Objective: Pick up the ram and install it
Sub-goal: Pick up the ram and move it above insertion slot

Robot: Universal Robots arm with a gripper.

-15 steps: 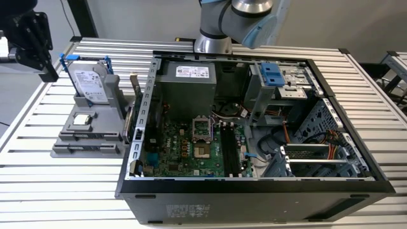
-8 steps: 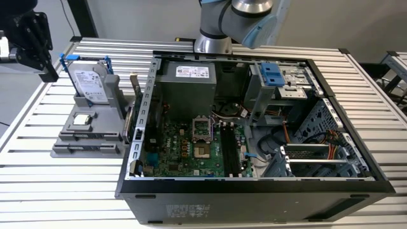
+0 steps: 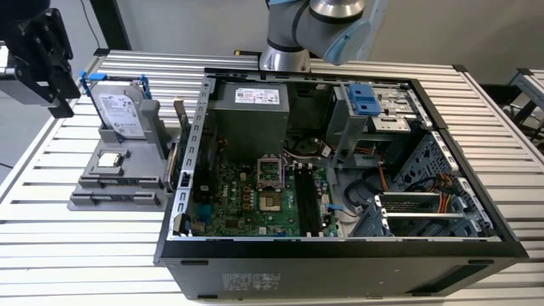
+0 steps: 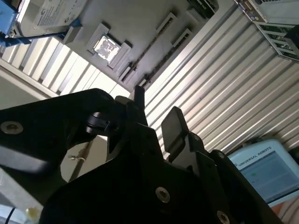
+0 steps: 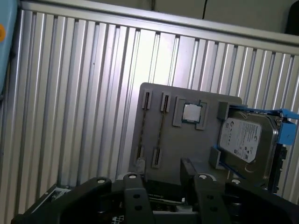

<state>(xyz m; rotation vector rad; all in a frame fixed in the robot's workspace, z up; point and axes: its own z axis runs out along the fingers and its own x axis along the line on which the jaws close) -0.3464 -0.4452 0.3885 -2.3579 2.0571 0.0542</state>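
Jaws parted and empty, the black gripper [image 4: 156, 111] hangs at the exterior view's upper left, apart from the thin dark ram stick [image 5: 160, 133] slotted in a grey holder [image 5: 187, 144].

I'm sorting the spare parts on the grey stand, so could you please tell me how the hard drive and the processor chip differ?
The hard drive is much larger than the processor chip. The drive is oblong, while the chip is square. The drive stands tilted in a blue frame, whereas the chip lies flat in a recess. Both are silver, and both sit on the grey stand beside the computer case.
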